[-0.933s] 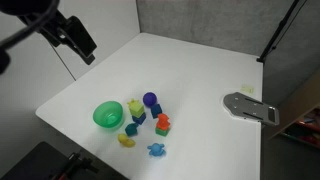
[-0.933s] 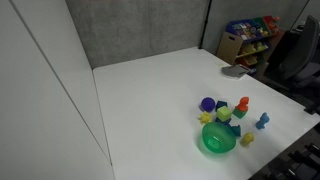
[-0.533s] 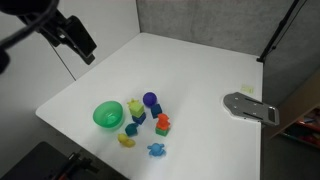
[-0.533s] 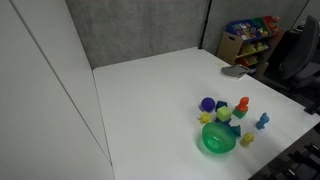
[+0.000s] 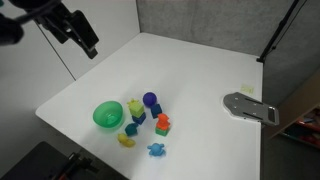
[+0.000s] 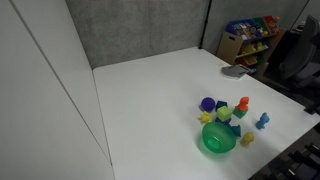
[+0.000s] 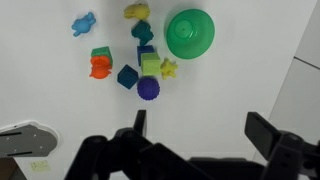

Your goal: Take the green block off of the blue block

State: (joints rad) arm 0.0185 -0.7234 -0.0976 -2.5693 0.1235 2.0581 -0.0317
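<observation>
The pale green block sits on top of the dark blue block in a cluster of toys next to the green bowl. In the wrist view the green block lies over the blue block. The green block also shows in an exterior view. My gripper hangs high above the table's far left corner, well away from the cluster. In the wrist view the gripper is open and empty, its fingers wide apart over bare table.
A big green bowl stands beside the blocks. Around them lie a purple ball, a teal block, an orange-and-green piece, a yellow piece and a light-blue turtle-like piece. A grey metal plate lies near one table edge.
My gripper has shifted slightly upward in the exterior view. The blocks and toys have not moved.
</observation>
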